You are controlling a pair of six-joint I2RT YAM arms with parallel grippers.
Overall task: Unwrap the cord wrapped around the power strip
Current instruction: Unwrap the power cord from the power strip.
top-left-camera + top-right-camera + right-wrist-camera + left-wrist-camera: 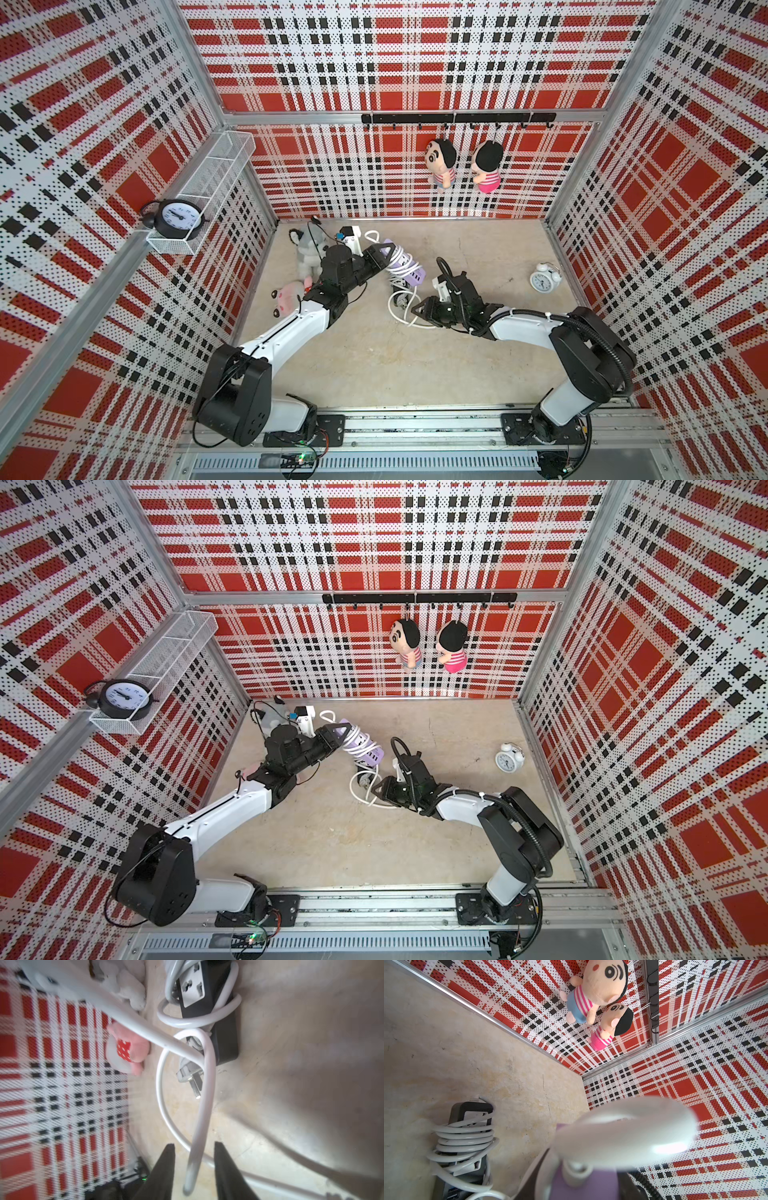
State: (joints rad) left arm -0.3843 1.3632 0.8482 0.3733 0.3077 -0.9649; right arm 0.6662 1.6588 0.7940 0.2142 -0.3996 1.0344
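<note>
Up on the wall, black clock [176, 217] in the end compartment of the mesh basket [226, 164]; left hand [385, 255] clamped on the purple power strip [417, 277] toward the back of the bench [469, 257], white cord [400, 266] coiled round it; right hand [194, 1144] astride a loose loop (fingers [164, 1167] apart, not pinching); black power strip [226, 1047] mostly hidden under it from above.

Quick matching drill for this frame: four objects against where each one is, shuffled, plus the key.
1. black clock
2. white clock
3. purple power strip
4. doll in pink shorts

A. standing on the table
B. hanging from the hook rail
C. in the wire basket
D. held in the left gripper

Pairs: 1-C, 2-A, 3-D, 4-B
</note>
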